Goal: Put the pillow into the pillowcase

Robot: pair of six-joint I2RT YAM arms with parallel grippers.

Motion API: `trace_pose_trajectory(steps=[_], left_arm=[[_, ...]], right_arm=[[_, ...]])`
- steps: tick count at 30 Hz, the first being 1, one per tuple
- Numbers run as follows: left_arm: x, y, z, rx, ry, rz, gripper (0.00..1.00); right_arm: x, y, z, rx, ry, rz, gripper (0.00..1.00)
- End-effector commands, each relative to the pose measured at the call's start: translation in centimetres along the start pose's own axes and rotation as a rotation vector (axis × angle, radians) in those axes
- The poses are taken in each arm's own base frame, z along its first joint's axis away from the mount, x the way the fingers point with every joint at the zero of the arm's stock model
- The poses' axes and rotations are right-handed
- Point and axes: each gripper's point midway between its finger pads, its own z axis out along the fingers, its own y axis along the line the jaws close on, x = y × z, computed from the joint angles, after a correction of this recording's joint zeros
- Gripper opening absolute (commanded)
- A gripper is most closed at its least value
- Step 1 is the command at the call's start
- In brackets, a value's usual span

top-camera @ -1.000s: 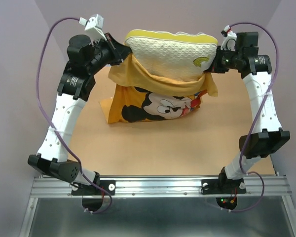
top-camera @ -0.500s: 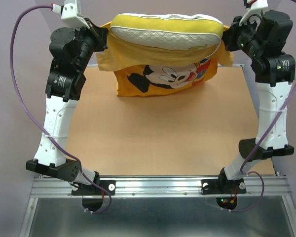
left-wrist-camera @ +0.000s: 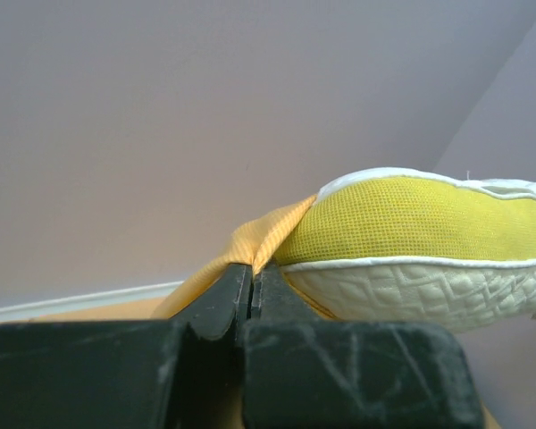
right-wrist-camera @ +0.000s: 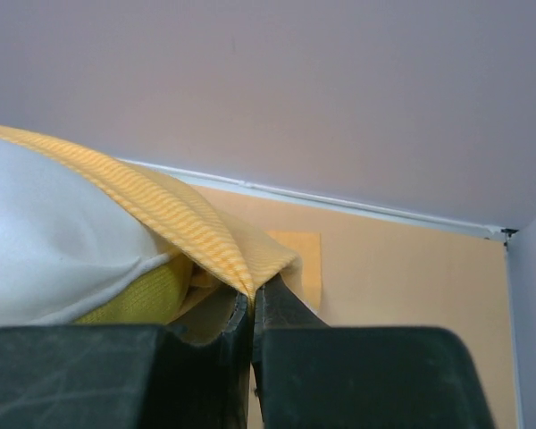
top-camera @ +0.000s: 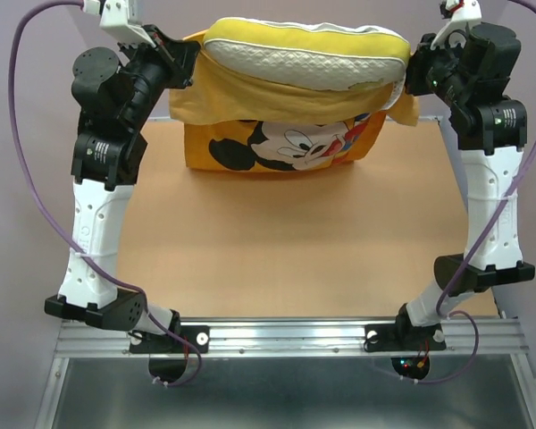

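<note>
One pillow (top-camera: pixel 304 67), one pillowcase (top-camera: pixel 250 96), seemingly partway on

A flat orange-tan worktop (top-camera: pixel 277 250) fills the middle of the overhead view. Pale lilac walls (top-camera: pixel 9 295) close it in on the left, right and back. A ribbed aluminium rail (top-camera: pixel 286 332) runs along its near edge, and nearer still lies a dull grey metal sheet (top-camera: pixel 277 393). In the right wrist view a thin white strip (right-wrist-camera: pixel 357 207) lines the joint between worktop and back wall. Just below it, a small squarish patch (right-wrist-camera: pixel 299 259) of slightly deeper tone is part of the hanging pillowcase.
</note>
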Motion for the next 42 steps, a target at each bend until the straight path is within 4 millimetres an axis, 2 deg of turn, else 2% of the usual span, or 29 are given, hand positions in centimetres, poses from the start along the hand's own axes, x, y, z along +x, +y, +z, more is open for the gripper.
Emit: trace_pose_trajectory(steps=[1, 4, 5, 8, 9, 10, 12, 13, 16, 17, 18, 19, 21, 22, 23, 24, 25, 26, 27, 28, 29, 30, 31, 32, 33, 34, 37, 38, 42], left_arm=[[-7.0, -1.5, -1.3, 0.041, -0.196, 0.040, 0.00], [-3.7, -1.6, 1.3, 0.108, -0.101, 0.046, 0.00], [-1.9, -1.0, 3.2, 0.115, -0.065, 0.046, 0.00], [-2.5, -0.4, 5.5, 0.113, -0.081, 0.044, 0.00], [-2.0, 0.1, 7.2, 0.118, -0.079, 0.049, 0.00], [-2.5, 0.3, 7.9, 0.132, -0.104, 0.053, 0.00], [-4.1, 1.4, 8.8, 0.134, -0.174, 0.046, 0.00], [-6.7, 1.1, 8.5, 0.154, -0.273, 0.057, 0.00], [-12.5, 0.5, 6.3, 0.201, -0.451, 0.086, 0.00], [-13.3, 0.1, 5.5, 0.220, -0.473, 0.112, 0.00], [-14.7, -0.4, 4.0, 0.226, -0.514, 0.169, 0.00], [-15.1, -0.5, 3.3, 0.223, -0.523, 0.195, 0.00], [-16.5, -2.3, -0.2, 0.251, -0.549, 0.255, 0.00], [-13.9, -1.1, 0.5, 0.242, -0.471, 0.273, 0.00], [-14.1, -2.4, -2.0, 0.258, -0.467, 0.311, 0.00], [-12.4, -2.1, -2.3, 0.260, -0.411, 0.326, 0.00], [-6.6, 0.1, -1.0, 0.251, -0.245, 0.334, 0.00], [-3.7, 0.7, -1.4, 0.261, -0.169, 0.362, 0.00], [1.3, 2.4, -2.3, 0.248, -0.046, 0.369, 0.00], [5.7, 4.4, -3.0, 0.213, 0.087, 0.368, 0.00], [8.7, 6.7, -3.5, 0.154, 0.165, 0.417, 0.00], [15.8, 9.4, -5.3, 0.133, 0.369, 0.408, 0.00], [19.1, 10.8, -6.3, 0.122, 0.469, 0.427, 0.00], [21.9, 12.8, -7.3, 0.069, 0.560, 0.437, 0.00], [27.1, 14.8, -9.1, 0.080, 0.706, 0.457, 0.00], [30.0, 15.7, -11.1, 0.083, 0.826, 0.441, 0.00], [36.8, 18.2, -15.1, 0.065, 1.091, 0.376, 0.00], [38.6, 19.0, -15.7, 0.049, 1.156, 0.326, 0.00], [42.3, 19.4, -16.0, 0.048, 1.265, 0.135, 0.00]], right_arm=[[-0.8, -1.3, -0.9, 0.037, -0.051, 0.068, 0.01], [1.1, -1.6, 1.7, 0.038, 0.003, 0.058, 0.00], [2.8, -2.5, 4.2, 0.073, 0.047, 0.052, 0.01], [0.6, -2.9, 6.0, 0.083, -0.018, 0.045, 0.00], [1.4, -3.1, 7.8, 0.084, -0.007, 0.051, 0.01], [-1.0, -3.1, 7.5, 0.085, -0.080, 0.054, 0.00], [-2.7, -3.8, 7.8, 0.125, -0.150, 0.079, 0.01], [-5.1, -3.9, 7.1, 0.134, -0.238, 0.085, 0.01], [-8.3, -4.1, 5.1, 0.150, -0.356, 0.095, 0.01], [-12.0, -3.7, 1.6, 0.137, -0.474, 0.091, 0.01], [-11.4, -3.4, 1.6, 0.121, -0.467, 0.092, 0.01], [-13.2, -2.9, -0.3, 0.102, -0.537, 0.088, 0.01], [-12.9, -1.1, -3.1, 0.020, -0.547, 0.054, 0.01], [-12.4, -0.6, -3.6, -0.005, -0.548, 0.044, 0.01], [-12.4, 0.9, -6.4, -0.071, -0.560, 0.013, 0.01], [-10.9, 1.5, -6.6, -0.105, -0.522, -0.001, 0.00], [-3.9, 1.8, -3.5, -0.139, -0.343, 0.000, 0.01], [-1.1, 2.4, -3.6, -0.176, -0.282, -0.041, 0.01], [2.3, 3.3, -4.2, -0.236, -0.218, -0.084, 0.01], [10.4, 3.5, -2.7, -0.270, -0.015, -0.074, 0.01], [14.8, 3.4, -2.4, -0.290, 0.090, -0.088, 0.01], [20.1, 3.2, -1.7, -0.306, 0.236, -0.108, 0.01], [23.3, 2.9, -0.9, -0.314, 0.309, -0.127, 0.00], [28.6, 2.6, -1.5, -0.328, 0.473, -0.133, 0.01], [31.7, 1.7, -1.2, -0.297, 0.581, -0.139, 0.01], [35.7, 1.4, -0.6, -0.308, 0.717, -0.131, 0.01], [41.4, 0.3, -2.4, -0.317, 0.999, -0.141, 0.01], [42.0, 0.0, -2.4, -0.311, 1.026, -0.145, 0.01], [44.7, 0.2, -2.0, -0.316, 1.121, -0.095, 0.01]])
